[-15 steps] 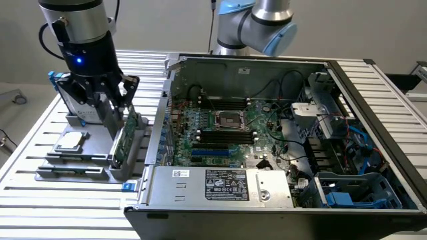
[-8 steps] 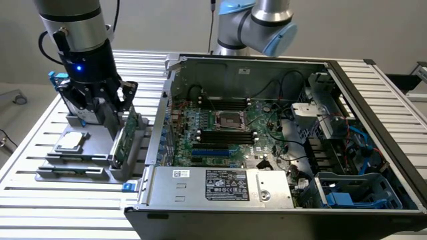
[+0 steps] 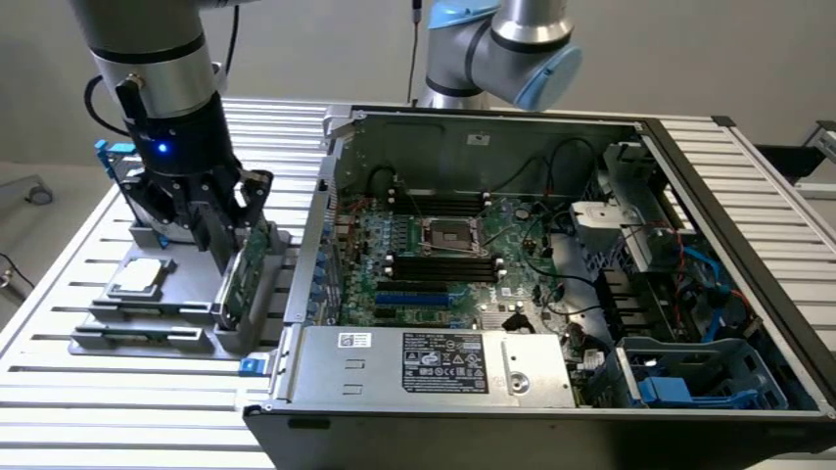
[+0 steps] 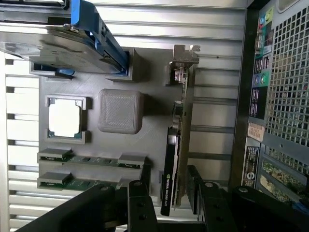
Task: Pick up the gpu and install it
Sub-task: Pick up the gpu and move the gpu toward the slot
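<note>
At the exterior view's left, memory sticks (image 3: 137,336) lie near on a holder (image 3: 98,315), a chip (image 3: 140,277) just behind. Beside them the gpu (image 3: 249,276) stands on edge, with the gripper (image 3: 233,227) over it, jaws part open, a finger (image 4: 141,198) either side. Farther off is a hard drive (image 4: 48,48), and right of it all, the open case (image 3: 496,142).

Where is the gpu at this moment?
On the exterior view's left, the gpu stands on edge in the grey tray beside the computer case, under the gripper.
</note>
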You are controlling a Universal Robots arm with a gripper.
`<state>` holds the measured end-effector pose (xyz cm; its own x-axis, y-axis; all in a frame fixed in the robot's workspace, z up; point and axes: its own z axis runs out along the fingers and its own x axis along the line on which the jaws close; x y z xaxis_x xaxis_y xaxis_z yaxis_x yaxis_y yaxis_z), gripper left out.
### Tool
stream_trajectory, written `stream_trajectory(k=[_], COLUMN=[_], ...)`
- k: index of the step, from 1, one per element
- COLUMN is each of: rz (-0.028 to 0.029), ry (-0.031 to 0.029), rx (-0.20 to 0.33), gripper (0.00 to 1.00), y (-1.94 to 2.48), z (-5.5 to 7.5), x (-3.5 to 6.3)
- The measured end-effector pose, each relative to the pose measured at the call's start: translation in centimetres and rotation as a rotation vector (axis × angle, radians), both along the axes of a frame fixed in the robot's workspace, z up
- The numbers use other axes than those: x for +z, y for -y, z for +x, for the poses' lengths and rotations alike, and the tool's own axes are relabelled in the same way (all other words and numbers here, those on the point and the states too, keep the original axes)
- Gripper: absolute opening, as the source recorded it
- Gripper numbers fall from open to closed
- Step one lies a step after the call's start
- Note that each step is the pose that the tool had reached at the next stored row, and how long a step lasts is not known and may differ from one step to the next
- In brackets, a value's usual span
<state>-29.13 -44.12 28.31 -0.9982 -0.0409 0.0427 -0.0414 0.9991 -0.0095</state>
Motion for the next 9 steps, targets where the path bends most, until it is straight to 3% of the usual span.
stream_trajectory(k=[9], rz=[-0.0001], ry=[0.0000], rx=[0.000], gripper=[0.42], y=[-0.11], z=[0.2], x=[-1.63])
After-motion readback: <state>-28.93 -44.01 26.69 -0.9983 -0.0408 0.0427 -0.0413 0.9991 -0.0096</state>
